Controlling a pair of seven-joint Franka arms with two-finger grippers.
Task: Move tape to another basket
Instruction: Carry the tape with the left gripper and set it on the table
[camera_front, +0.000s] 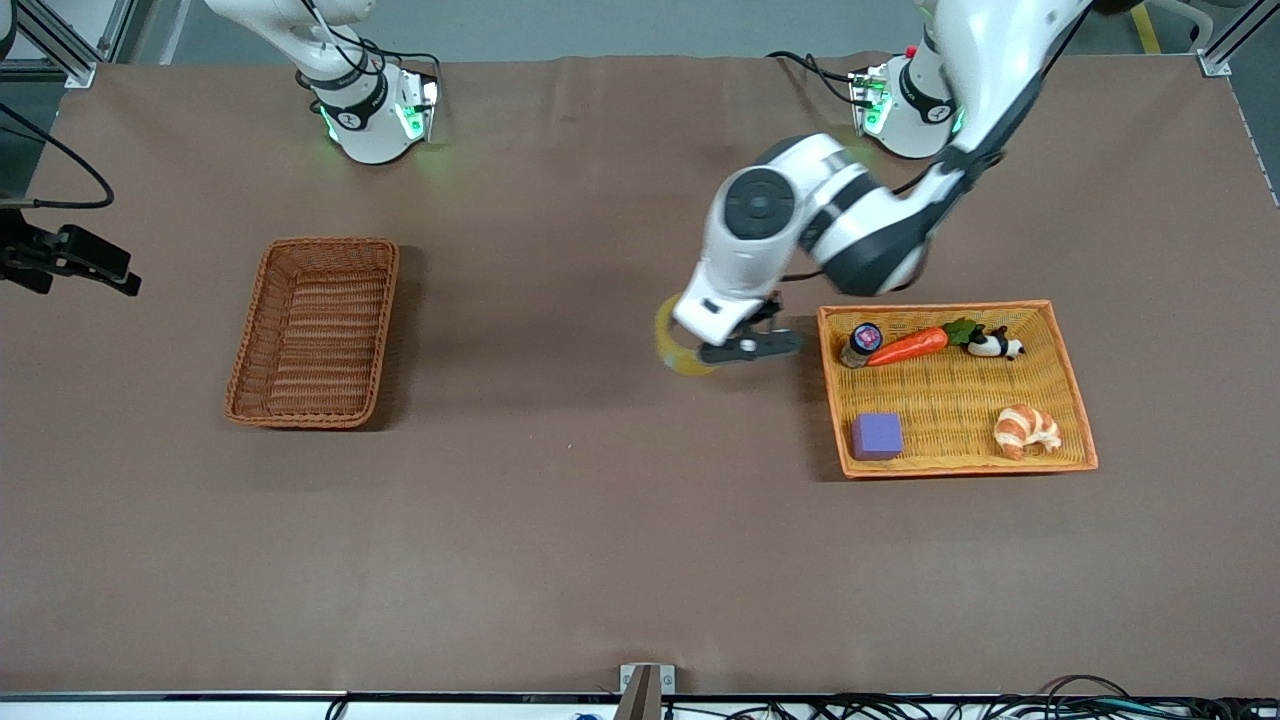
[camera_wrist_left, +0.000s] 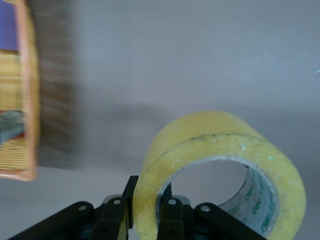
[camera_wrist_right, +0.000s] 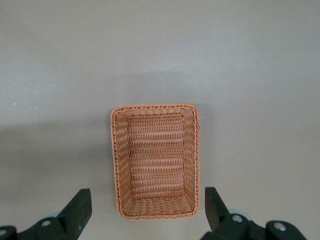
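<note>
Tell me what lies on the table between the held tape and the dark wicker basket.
Nothing: in the front view only bare brown table separates the tape, gripped in the left pincer, from the basket. The right pincer hangs open above that basket.

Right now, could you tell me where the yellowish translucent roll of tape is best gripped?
Across its wall, as the left gripper holds the yellowish translucent roll of tape: one finger inside the open grey core, one outside. The ring lies roughly flat, so come from above.

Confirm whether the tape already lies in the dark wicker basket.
No, the left gripper holds the tape over bare table; the basket holds nothing.
</note>
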